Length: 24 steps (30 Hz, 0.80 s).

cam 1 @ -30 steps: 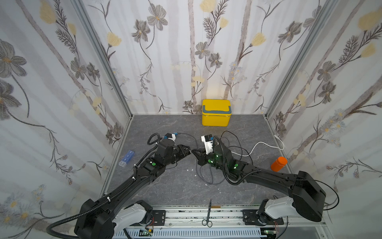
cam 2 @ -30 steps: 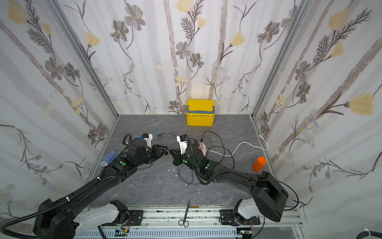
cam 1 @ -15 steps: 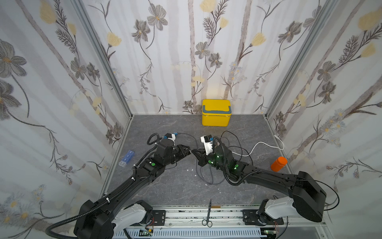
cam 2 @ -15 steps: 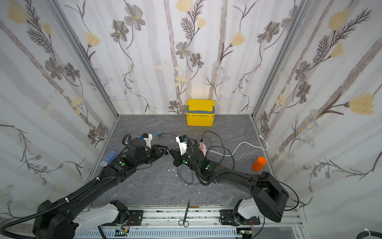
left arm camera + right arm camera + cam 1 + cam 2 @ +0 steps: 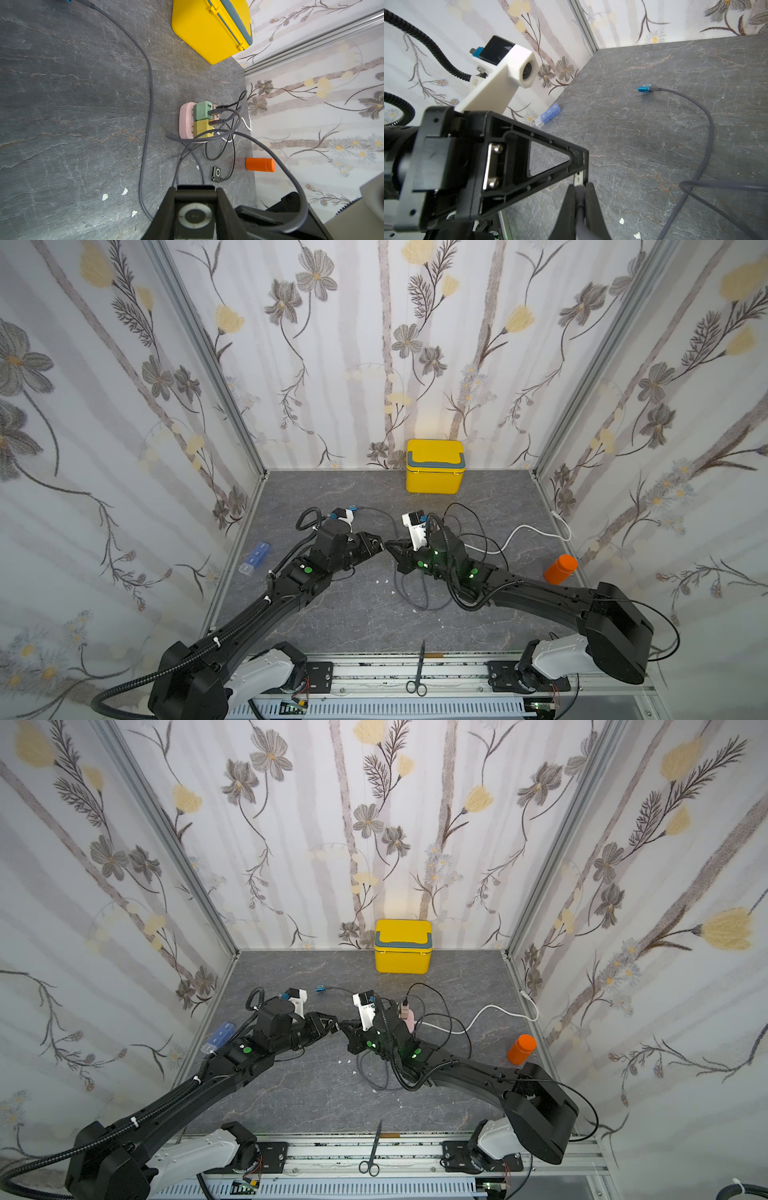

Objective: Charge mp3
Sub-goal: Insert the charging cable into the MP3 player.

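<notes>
1. The left gripper [image 5: 195, 192] is narrowed onto a black mp3 player [image 5: 195, 216]. It clamps the player by its sides, with the control wheel facing the wrist camera.
2. The right gripper [image 5: 580, 188] is pinched tight on the plug end of a grey cable [image 5: 579, 209], with nothing else between its fingers.
3. In both top views the 2 grippers meet tip to tip at the centre of the frame, above the grey table [image 5: 353, 614]. So the player is held in the air there, not lying down.
4. The port is hidden. I cannot tell whether the plug has entered it or only touches the player's edge.
5. Likely failure: if the plug is tilted or off the port, a push would skid it along the casing. It could also twist the player in its side grip.
6. The pink power strip [image 5: 409, 1018] lies just right of centre. The cable's slack loops near it, so a pull could drag the strip or snag the cable of the other black mp3 player [image 5: 217, 173].
7. A blue mp3 player [image 5: 320, 988], up and left of centre, already has a cable attached.
</notes>
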{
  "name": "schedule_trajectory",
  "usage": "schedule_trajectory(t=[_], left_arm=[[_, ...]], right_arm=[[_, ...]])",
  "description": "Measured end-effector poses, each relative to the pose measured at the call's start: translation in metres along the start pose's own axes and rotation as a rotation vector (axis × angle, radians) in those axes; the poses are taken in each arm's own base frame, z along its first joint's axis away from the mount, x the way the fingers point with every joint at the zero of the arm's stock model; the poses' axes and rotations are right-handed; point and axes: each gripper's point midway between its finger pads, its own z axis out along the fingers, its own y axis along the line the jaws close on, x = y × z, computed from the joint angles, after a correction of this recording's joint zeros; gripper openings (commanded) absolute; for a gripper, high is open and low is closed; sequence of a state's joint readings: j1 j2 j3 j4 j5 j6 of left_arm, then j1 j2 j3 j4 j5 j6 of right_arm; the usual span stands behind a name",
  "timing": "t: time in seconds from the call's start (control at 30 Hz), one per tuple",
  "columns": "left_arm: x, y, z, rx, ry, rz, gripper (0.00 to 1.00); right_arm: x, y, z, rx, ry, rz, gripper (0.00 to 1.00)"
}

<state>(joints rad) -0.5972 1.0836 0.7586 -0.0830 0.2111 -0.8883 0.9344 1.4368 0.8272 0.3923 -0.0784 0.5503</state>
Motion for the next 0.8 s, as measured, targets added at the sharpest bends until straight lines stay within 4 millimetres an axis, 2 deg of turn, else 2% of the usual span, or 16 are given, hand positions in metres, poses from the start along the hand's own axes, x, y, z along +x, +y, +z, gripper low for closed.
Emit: schedule_trajectory(t=[0.27,0.57,0.8], left_arm=[[0.003,-0.002,0.001,0.010,0.017,-0.002,0.17],[0.003,-0.012,0.000,0.054,0.024,0.002,0.17],[0.007,-0.011,0.002,0.050,0.035,0.001,0.17]], right_arm=[[0.003,-0.003,-0.006,-0.021,-0.052,0.062,0.00],[0.001,-0.002,-0.017,-0.017,-0.092,0.036,0.00],[0.005,0.000,-0.019,0.009,-0.116,0.003,0.00]])
